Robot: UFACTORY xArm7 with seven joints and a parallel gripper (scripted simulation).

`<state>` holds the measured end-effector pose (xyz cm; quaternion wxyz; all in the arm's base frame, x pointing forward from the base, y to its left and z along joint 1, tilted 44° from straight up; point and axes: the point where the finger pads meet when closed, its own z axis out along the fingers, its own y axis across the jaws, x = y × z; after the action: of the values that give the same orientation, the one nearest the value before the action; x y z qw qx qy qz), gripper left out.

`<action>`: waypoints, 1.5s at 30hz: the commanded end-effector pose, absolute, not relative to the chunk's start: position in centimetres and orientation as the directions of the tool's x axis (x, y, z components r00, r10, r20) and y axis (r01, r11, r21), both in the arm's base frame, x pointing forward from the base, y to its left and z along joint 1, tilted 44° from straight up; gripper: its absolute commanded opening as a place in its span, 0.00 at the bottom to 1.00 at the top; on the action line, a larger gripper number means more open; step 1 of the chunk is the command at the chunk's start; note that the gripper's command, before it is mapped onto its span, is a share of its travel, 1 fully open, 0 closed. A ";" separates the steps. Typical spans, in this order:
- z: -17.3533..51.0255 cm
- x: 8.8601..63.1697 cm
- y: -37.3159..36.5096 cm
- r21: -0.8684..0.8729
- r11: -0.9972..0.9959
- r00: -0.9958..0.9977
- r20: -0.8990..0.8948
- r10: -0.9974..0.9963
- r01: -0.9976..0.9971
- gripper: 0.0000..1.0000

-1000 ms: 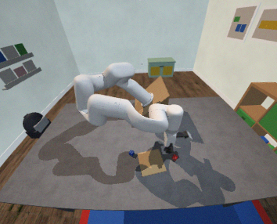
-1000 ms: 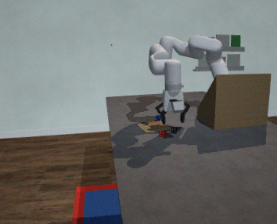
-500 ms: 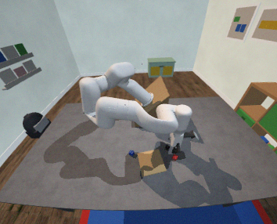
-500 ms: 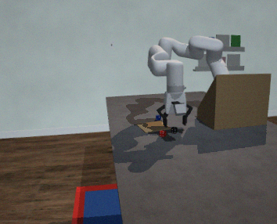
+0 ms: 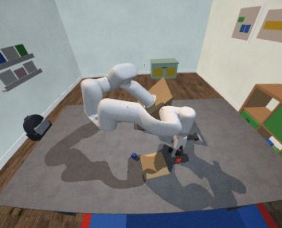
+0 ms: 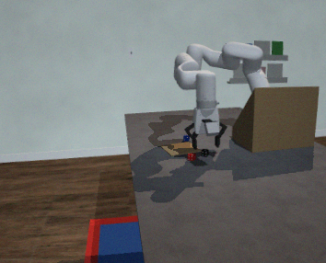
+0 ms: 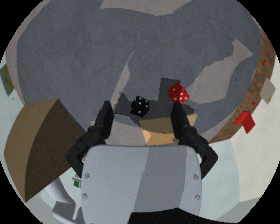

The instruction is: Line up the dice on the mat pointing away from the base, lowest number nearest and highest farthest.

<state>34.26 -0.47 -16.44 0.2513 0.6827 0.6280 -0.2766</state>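
My gripper (image 5: 176, 152) (image 6: 205, 146) (image 7: 142, 108) is open and empty, pointing down above the black die (image 5: 170, 150) (image 6: 204, 153) (image 7: 139, 106), which shows between the fingertips in the wrist view. The red die (image 5: 178, 160) (image 6: 192, 156) (image 7: 179, 93) lies on the table beside the mat, near the right finger in the wrist view. The tan mat (image 5: 150, 159) (image 6: 174, 149) (image 7: 166, 125) lies on the table, with no die on it. The blue die (image 5: 134, 155) (image 6: 186, 138) lies off its other side and is not seen in the wrist view. The dice's top numbers are too small to read surely.
A large brown wedge-shaped block (image 5: 161, 93) (image 6: 283, 120) (image 7: 28, 145) stands on the grey table (image 5: 213, 119) (image 6: 246, 202), behind the mat in the top view and right of the gripper in the exterior view. The arm's shadow falls over the dice area.
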 end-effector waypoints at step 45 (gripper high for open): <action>-18.6 41.0 1.5 -0.002 -0.083 0.058 -0.691 0.721 0.997 1.00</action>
<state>39.97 1.00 -18.26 0.2516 0.6829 0.6282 -0.2752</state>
